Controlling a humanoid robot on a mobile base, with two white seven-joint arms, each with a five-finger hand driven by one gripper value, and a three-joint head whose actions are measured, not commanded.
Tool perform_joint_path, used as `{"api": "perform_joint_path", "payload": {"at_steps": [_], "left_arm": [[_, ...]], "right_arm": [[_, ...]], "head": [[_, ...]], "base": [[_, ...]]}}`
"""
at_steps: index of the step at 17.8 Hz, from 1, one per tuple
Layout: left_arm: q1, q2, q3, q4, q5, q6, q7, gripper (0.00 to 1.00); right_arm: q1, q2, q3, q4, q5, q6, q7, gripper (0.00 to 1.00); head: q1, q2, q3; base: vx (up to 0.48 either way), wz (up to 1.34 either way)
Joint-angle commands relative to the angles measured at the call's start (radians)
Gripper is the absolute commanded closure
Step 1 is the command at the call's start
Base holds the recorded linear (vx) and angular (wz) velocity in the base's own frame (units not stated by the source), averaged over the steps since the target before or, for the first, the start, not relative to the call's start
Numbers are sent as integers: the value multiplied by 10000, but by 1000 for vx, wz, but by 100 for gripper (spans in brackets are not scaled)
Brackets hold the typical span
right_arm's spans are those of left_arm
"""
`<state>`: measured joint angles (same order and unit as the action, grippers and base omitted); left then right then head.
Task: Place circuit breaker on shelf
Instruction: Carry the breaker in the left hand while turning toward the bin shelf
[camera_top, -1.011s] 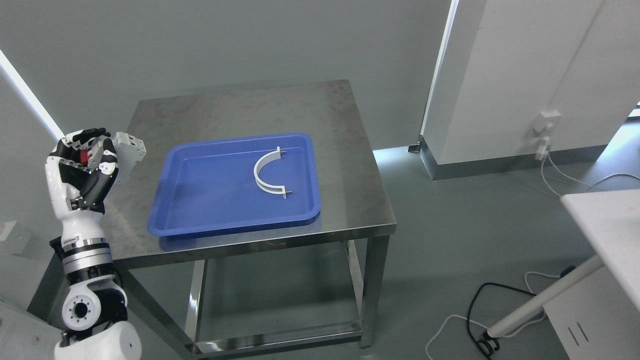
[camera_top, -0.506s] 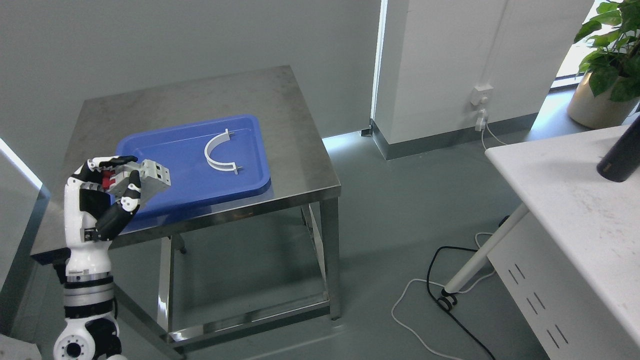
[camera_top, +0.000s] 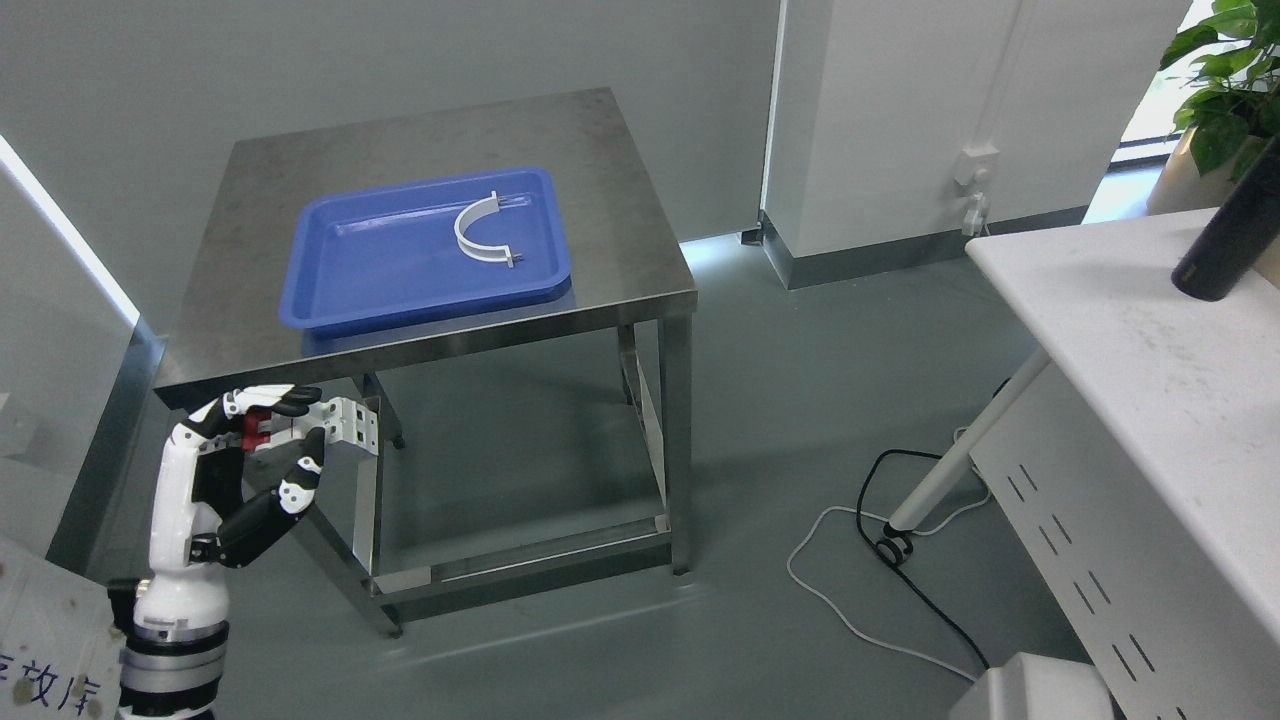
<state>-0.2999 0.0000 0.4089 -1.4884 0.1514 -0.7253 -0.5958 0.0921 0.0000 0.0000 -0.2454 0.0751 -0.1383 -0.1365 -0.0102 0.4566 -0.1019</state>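
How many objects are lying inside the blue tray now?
1: a white curved bracket lies in the right part of the blue tray. Nothing else shows inside.

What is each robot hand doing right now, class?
Left robot hand: closed on the breaker.
Right robot hand: not in view.

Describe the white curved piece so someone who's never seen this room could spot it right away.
Find the steel table by the grey wall; a blue tray sits on it. The white half-ring clamp lies in the tray's right half, the only thing in it.
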Motion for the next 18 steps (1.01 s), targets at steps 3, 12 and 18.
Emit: {"api": "perform_joint_path", "payload": {"at_steps": [3, 12, 18], "left_arm": [[621, 175, 6, -1038, 5, -156, -71, 97], [760, 175, -362, -1376, 5, -187, -55, 97], [576, 175, -576, -1483, 5, -172, -9, 97]], "right_arm": [[-1, -175, 199, 0, 0, 2165, -1, 0], [-1, -175, 199, 0, 0, 2165, -1, 0], [-1, -175, 199, 0, 0, 2165, -1, 0]], "head": [[0, 0, 0], [0, 0, 0], [0, 0, 0]], "base": [[-260, 42], [-273, 187], [-331, 189]]}}
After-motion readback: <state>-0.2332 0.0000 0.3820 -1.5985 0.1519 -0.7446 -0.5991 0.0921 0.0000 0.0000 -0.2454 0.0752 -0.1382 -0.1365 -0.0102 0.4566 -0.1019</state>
